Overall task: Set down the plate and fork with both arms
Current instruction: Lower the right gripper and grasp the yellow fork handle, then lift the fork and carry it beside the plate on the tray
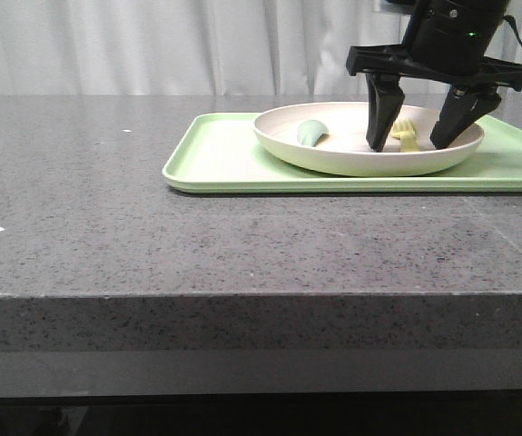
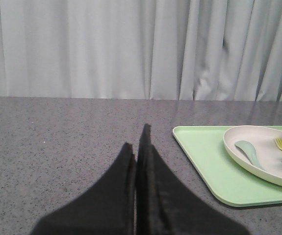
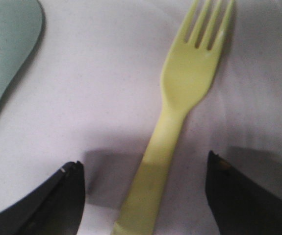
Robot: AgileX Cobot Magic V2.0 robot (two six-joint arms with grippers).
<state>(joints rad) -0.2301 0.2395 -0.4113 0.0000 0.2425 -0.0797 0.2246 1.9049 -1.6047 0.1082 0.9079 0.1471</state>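
The off-white plate (image 1: pixel 351 156) rests on the light green tray (image 1: pixel 224 154) at the back right of the table. In it lies the pale yellow fork (image 1: pixel 407 136), next to a grey-green spoon-like utensil (image 1: pixel 312 133). My right gripper (image 1: pixel 413 143) reaches down into the plate, open, one finger on each side of the fork's handle (image 3: pixel 153 181) without touching it. My left gripper (image 2: pixel 137 142) is shut with nothing in it, high over the bare counter left of the tray (image 2: pixel 207 161). The left wrist view also shows the plate (image 2: pixel 258 161) and fork (image 2: pixel 281 143).
The grey speckled counter (image 1: pixel 106 209) stretches left and forward of the tray to its front edge. White curtains (image 1: pixel 152 45) hang behind the table.
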